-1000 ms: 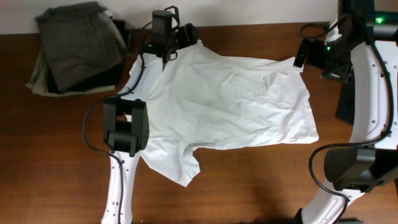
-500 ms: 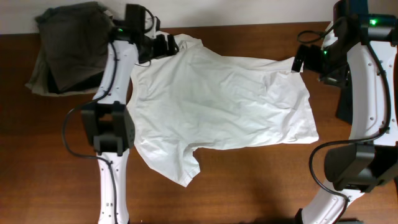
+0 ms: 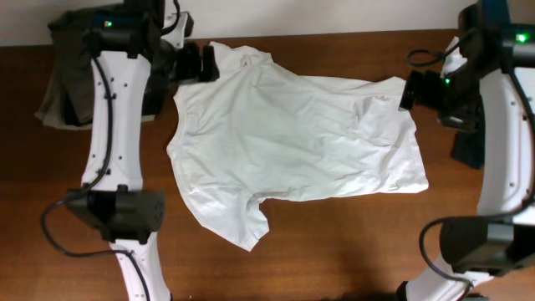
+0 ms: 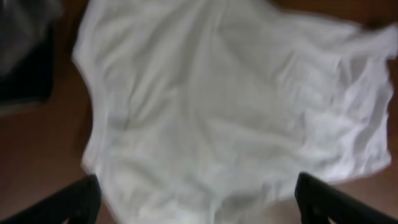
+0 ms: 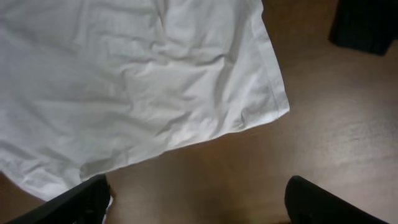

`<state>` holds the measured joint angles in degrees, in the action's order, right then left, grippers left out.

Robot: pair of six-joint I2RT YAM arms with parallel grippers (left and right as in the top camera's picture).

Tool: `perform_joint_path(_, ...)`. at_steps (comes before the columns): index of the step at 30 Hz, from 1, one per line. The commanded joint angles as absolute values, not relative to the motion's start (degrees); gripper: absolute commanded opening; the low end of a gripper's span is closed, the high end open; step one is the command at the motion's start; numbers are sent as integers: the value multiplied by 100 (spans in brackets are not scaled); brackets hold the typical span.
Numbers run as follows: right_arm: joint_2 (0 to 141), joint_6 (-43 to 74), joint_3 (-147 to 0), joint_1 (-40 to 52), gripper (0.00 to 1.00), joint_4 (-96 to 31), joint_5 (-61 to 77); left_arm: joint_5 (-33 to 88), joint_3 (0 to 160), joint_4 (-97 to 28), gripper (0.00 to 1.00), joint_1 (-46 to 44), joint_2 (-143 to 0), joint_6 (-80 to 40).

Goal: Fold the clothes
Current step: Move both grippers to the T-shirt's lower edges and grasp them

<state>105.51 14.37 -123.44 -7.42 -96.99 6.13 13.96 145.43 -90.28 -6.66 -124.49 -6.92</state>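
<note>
Overhead: white T-shirt point(image 3: 292, 138) spread flat mid-desk point(image 3: 334, 259), left gripper point(image 3: 201, 63) beside its far sleeve, right gripper point(image 3: 410, 90) by the far hem corner. Left wrist: jaws wide, empty, above T-shirt point(image 4: 217, 106). Right wrist: jaws wide, empty, above hem corner

The plain white short-sleeved T-shirt of thin soft fabric point(image 3: 292, 142) lies unfolded and spread flat before me on the brown wooden table point(image 3: 334, 251); its neck end points to my left, its hem to my right; one sleeve lies toward the far edge, the other juts toward me; light creases cross it near the hem.
</note>
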Motion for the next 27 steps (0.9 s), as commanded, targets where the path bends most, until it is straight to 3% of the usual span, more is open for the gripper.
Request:
perform_joint_path(1,9810,1396,-12302,-620,93,-9736,672,972,14621,-9627,99,-659,-11961,-596)
perform_joint_path(10,8156,1400,-11301,-104,99,-9734,158,799,13646,-9671,99,-858,-10685,-676)
perform_joint_path(20,7424,1695,-8914,-432,99,-8833,25,685,9644,-8995,99,-1500,-8558,-1127)
perform_joint_path(27,7771,1874,-8442,-836,99,-8346,82,1693,7212,-8182,97,-1533,-8270,-1131)
